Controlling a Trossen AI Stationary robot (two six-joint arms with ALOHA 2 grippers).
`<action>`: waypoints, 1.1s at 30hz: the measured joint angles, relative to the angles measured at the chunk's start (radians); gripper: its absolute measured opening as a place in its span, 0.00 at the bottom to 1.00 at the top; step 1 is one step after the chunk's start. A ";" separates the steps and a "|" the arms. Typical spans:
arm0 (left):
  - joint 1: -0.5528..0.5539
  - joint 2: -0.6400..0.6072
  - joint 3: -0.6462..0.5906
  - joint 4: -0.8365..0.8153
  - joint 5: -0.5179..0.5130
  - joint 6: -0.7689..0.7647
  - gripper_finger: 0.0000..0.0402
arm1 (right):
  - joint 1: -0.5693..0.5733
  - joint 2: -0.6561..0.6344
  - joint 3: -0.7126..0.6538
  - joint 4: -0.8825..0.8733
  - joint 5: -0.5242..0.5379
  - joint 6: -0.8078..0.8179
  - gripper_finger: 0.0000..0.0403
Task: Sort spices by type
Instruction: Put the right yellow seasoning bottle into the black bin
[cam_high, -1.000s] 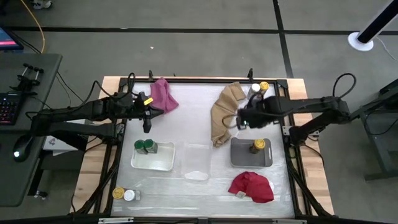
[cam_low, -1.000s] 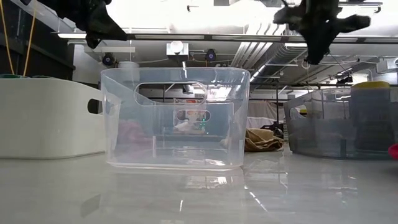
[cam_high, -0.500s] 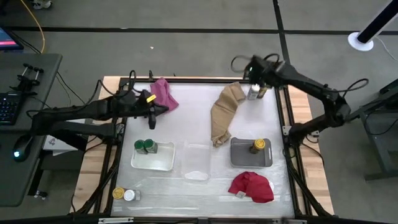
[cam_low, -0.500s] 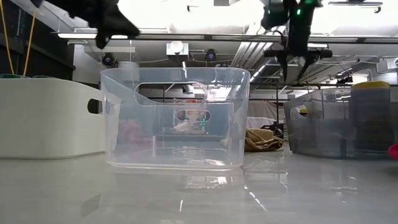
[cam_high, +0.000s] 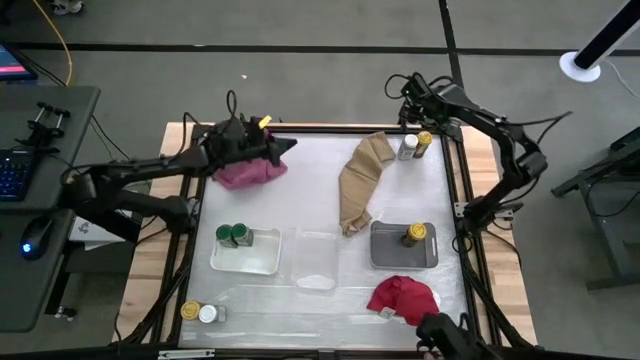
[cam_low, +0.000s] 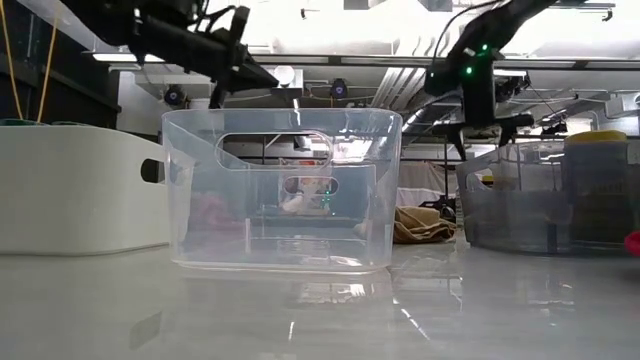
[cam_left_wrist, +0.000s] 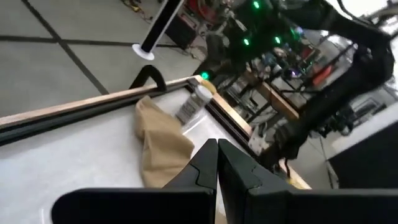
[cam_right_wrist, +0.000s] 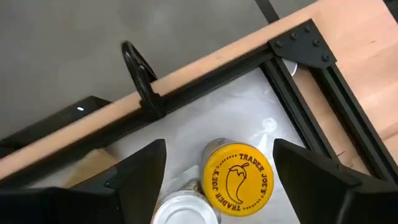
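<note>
The right gripper (cam_right_wrist: 217, 163) hangs with its fingers spread wide above a yellow-lidded jar (cam_right_wrist: 239, 175) and a white-lidded jar (cam_right_wrist: 179, 210), which stand together in the table's far right corner beside the tan cloth (cam_high: 362, 180). The left gripper (cam_high: 283, 147) is pinched closed over the pink cloth (cam_high: 243, 172).

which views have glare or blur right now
Low view: bright ceiling lights wash out the top, and the glossy table mirrors the clear bin. Left wrist view: the room behind is smeared, and the jars are soft. Right wrist view: the yellow lid reads sharp.
</note>
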 joint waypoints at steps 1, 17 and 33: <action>0.021 0.016 0.015 -0.001 0.020 -0.009 0.00 | 0.000 0.014 0.000 -0.006 0.001 -0.007 0.73; 0.160 0.290 0.442 -0.485 0.272 0.437 0.00 | -0.004 0.101 0.000 -0.086 0.042 0.274 0.73; 0.163 0.293 0.449 -0.578 0.272 0.494 0.00 | -0.003 0.194 0.000 -0.085 -0.056 0.261 0.73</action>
